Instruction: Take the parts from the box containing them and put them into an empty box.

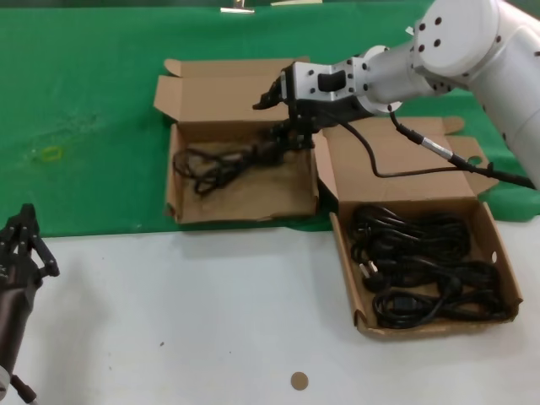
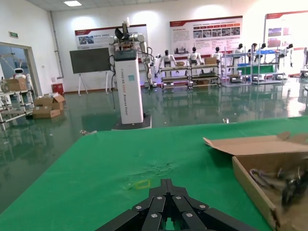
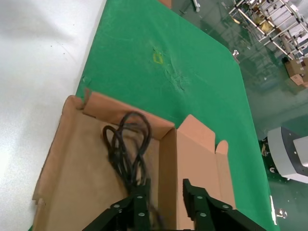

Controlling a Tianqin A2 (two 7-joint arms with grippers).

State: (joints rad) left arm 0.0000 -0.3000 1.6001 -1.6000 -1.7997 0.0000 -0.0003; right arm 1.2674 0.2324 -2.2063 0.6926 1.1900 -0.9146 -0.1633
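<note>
Cables [image 1: 426, 270], black and coiled, filled the right cardboard box [image 1: 504, 261] on the white table [image 1: 211, 321]. One looped cable [image 1: 215, 166] lay in the left box [image 1: 240, 202] on green felt [image 1: 84, 118]. Right gripper [image 1: 289, 135] hung over that cable's end, fingers parted. Left gripper [image 1: 24, 245] sat parked, clenched.

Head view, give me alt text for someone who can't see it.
The right gripper hangs over the left cardboard box, fingers open at one black cable bundle lying inside. The right box holds several more coiled cables. The left gripper waits at the table's near left edge.
</note>
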